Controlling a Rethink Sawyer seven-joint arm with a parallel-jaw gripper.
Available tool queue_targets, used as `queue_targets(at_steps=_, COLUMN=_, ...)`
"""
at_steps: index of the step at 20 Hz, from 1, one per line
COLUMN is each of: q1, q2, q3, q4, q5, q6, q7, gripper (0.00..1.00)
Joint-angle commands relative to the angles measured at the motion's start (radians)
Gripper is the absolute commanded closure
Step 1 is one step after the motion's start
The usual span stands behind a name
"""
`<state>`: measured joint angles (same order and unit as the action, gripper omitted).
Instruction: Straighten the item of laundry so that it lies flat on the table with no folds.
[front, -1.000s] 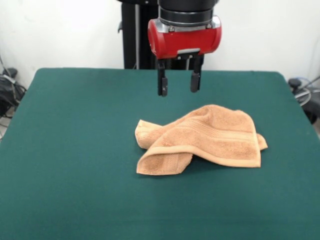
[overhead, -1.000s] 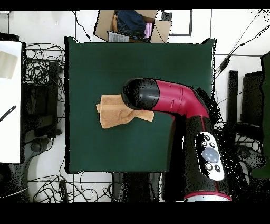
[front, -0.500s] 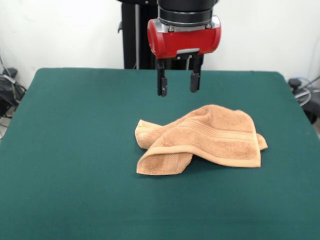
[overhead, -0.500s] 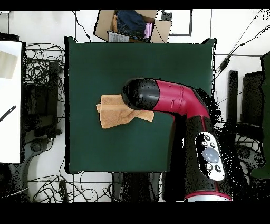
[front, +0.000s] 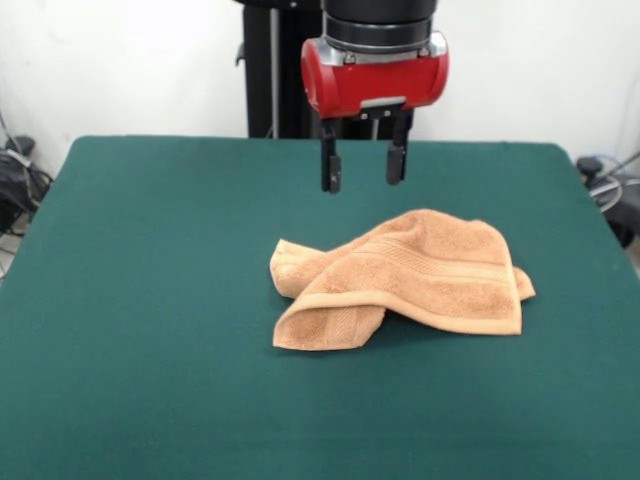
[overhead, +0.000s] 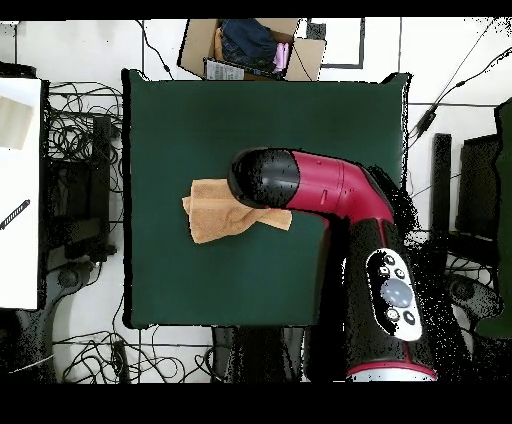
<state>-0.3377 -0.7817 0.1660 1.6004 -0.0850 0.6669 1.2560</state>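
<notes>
Dark green table (front: 150, 300), white wall behind, crumpled towel (front: 410, 275) under spread hand (front: 363, 168).

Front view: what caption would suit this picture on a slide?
Open hand hovers above a crumpled orange-tan towel lying folded on the green table.

the arm comes down from above, its red and black wrist housing pointing straight at the table (front: 130, 300), about midway between the far edge and the near one. the gripper (front: 363, 167) hangs upright in the air, both dark fingers (front: 329, 165) vertical with a clear gap between them, holding nothing. seen from overhead, the red arm (overhead: 330, 190) reaches in from the base-side edge, bends, and ends in a black round wrist over the table's middle.
</notes>
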Motion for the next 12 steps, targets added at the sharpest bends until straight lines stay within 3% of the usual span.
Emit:
queue_targets(at_steps=1, q1=0.017, q2=-0.007, q3=0.033, q4=0.107, q5=-0.021, q6=-0.042, q7=0.118, gripper=0.00)
queue_targets(at_steps=12, q1=0.023, q2=-0.005, q3=0.030, q4=0.106, q5=-0.023, q6=-0.046, q7=0.122, gripper=0.00)
